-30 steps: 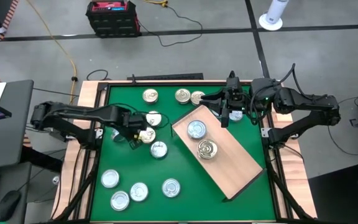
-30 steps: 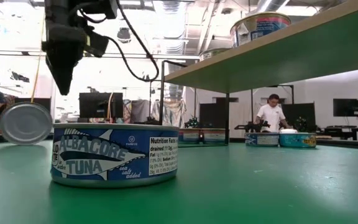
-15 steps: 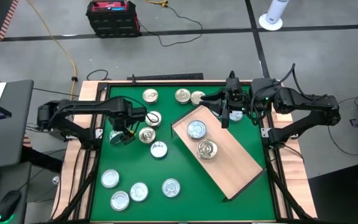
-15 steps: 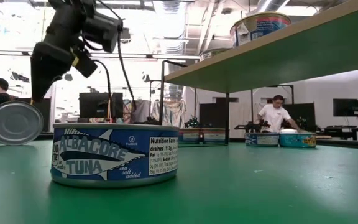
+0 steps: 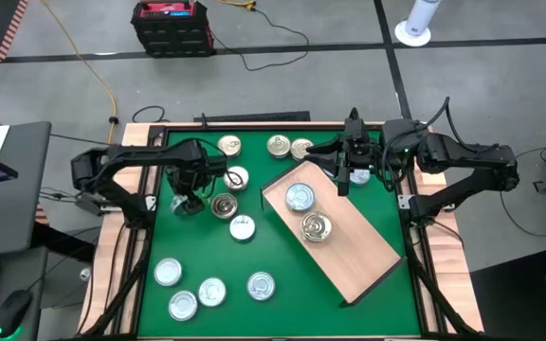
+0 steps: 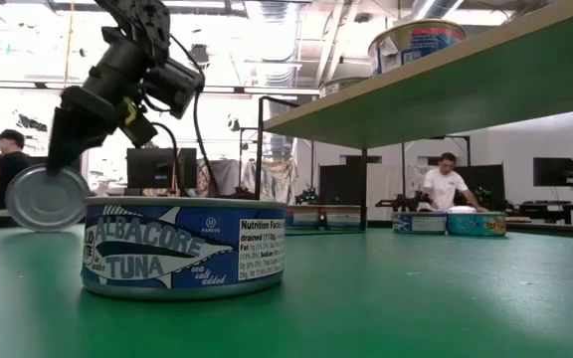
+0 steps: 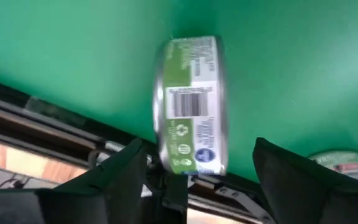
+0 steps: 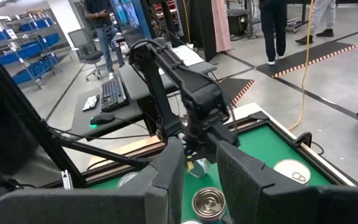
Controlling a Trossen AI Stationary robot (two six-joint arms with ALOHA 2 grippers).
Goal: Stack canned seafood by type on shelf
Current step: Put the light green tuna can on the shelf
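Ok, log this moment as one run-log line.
left gripper: fingers open, astride on-edge tin on mat | right gripper: over shelf end, empty | shelf: two tins

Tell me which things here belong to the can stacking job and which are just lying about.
Job:
cans on the mat
two cans on the shelf
shelf
can on edge ahead of left gripper

Lying about:
keyboard
mouse
red-topped crate

Red-black case (image 5: 171,25) on floor; keyboard (image 8: 114,93) on desk.
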